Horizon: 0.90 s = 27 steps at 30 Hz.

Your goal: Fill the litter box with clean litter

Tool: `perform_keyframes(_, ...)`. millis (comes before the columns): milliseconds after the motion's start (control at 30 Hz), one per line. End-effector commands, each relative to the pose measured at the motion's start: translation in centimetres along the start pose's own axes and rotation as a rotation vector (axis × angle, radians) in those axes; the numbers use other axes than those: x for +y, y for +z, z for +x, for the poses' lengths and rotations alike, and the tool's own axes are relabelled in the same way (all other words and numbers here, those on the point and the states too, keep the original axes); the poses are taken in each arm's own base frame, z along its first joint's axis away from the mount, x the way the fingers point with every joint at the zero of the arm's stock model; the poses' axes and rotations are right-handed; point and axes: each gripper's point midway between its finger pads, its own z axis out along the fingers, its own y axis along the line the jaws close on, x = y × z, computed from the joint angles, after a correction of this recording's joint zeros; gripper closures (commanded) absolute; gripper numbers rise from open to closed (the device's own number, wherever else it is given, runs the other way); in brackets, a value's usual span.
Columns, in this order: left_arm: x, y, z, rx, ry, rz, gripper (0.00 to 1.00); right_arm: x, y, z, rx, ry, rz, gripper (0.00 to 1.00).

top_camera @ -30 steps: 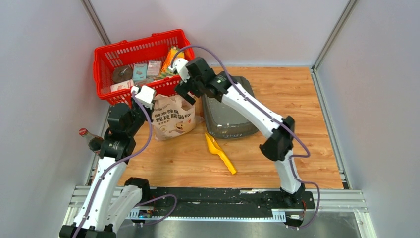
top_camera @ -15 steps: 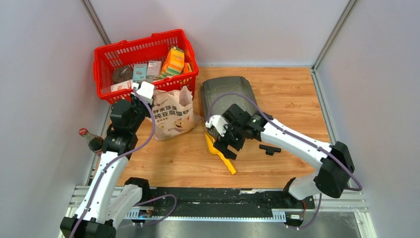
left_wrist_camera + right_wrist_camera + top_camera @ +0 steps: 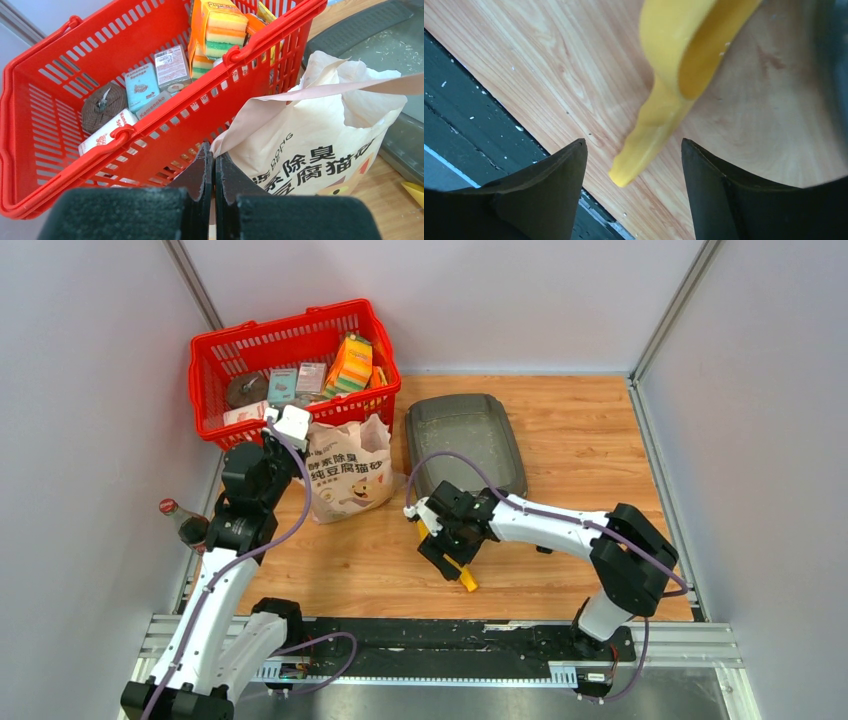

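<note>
The litter box [image 3: 465, 445] is a dark grey tray at the back centre; its corner shows in the left wrist view [image 3: 400, 45] with only a few pale grains in it. The clean litter itself is hidden inside the beige cat-printed paper bag [image 3: 348, 472], which stands left of the tray. My left gripper [image 3: 303, 445] is shut on the bag's [image 3: 320, 145] upper left rim [image 3: 214, 150]. My right gripper [image 3: 447, 550] is open, low over the yellow scoop [image 3: 462, 575]. In the right wrist view the scoop's handle [image 3: 649, 135] lies between the spread fingers of the gripper [image 3: 634, 145], untouched.
A red mesh basket [image 3: 290, 370] with sponges and small boxes stands behind the bag at the back left. A red-capped bottle [image 3: 180, 520] stands at the table's left edge. A black rail [image 3: 450, 635] runs along the near edge, close to the scoop's handle.
My right arm swung from the basket, across the tray, down to the scoop near the front. The tray is now uncovered. The left gripper and the bag have not moved.
</note>
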Motion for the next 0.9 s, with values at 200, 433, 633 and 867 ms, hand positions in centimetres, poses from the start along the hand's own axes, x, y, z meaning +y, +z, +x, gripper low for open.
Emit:
perform_keyframes(200, 2.2, -1.7, -8.5, -0.251, -0.044, -0.068, 1.00, -0.2, 3.2, 2.7, 0.052, 0.096, 0.081, 0.46)
perform_keyframes(433, 1.0, -2.4, -8.5, -0.252, -0.098, -0.009, 1.00, -0.1, 0.5, 0.7, -0.001, -0.093, 0.054, 0.79)
perform_keyframes(633, -0.4, -3.9, -9.0, -0.261, -0.116, 0.066, 0.89, 0.5, -6.6, -0.9, -0.044, -0.381, 0.006, 1.00)
perform_keyframes(867, -2.7, -9.9, -12.5, -0.352, -0.077, 0.210, 0.45, -1.5, -14.1, -4.4, -0.154, -0.842, 0.137, 1.00)
